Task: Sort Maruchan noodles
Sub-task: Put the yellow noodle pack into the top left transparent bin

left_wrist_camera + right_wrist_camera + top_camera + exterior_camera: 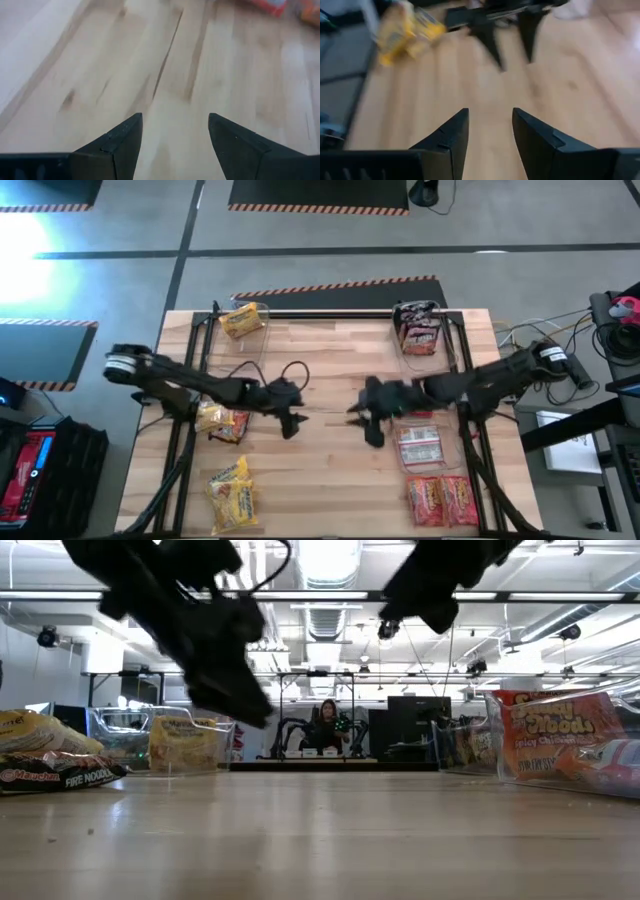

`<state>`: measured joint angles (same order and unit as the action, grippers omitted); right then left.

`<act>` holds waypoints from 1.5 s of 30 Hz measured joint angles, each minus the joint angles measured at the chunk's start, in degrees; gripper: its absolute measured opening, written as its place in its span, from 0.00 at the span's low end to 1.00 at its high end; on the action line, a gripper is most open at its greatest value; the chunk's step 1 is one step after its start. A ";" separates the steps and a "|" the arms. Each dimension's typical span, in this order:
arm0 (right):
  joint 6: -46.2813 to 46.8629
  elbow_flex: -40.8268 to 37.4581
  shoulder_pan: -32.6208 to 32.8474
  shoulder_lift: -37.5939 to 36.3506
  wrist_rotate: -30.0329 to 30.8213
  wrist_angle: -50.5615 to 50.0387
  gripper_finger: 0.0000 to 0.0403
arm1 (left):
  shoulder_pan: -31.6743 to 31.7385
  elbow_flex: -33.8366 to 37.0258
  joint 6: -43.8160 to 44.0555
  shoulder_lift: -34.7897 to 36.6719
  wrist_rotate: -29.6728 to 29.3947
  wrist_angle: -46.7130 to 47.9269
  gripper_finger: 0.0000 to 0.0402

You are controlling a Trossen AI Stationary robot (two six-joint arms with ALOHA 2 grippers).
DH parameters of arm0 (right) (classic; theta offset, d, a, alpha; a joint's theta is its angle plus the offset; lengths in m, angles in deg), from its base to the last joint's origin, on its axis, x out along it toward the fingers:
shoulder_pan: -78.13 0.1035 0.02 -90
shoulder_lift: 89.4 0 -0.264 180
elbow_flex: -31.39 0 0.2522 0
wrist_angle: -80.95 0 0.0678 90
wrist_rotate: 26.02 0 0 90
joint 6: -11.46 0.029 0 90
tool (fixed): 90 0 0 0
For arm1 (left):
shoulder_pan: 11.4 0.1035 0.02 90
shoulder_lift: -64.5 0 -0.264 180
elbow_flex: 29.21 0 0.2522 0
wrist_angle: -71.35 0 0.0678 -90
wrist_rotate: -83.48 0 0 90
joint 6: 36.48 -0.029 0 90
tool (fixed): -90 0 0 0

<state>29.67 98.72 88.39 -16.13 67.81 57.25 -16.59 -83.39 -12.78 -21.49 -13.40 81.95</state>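
- Hovering over the middle of the wooden desk (320, 470), the left hand (291, 423) and right hand (368, 426) face each other, near but apart.
- Left hand (175, 135): released, fingers spread over bare wood, grasping nothing.
- Right hand (490, 131): fingers parted with a gap, nothing between them.
- Yellow noodle packets (231, 492) lie at the desk's left side, one in the far-left clear bin (243, 320).
- Red-orange packets (440, 500) sit at the near right corner, a pale packet (420, 446) beside them.
- A dark packet (420, 330) rests in the far-right bin.
- A person (327, 725) sits in the room behind.
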 joint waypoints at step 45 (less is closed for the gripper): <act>4.12 -5.11 9.25 12.02 7.79 21.07 0.30 | -10.16 -4.99 33.10 7.00 -1.11 69.61 0.45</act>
<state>33.79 93.62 97.64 -4.10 75.60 78.32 -26.75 -88.39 20.32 -14.49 -14.51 151.56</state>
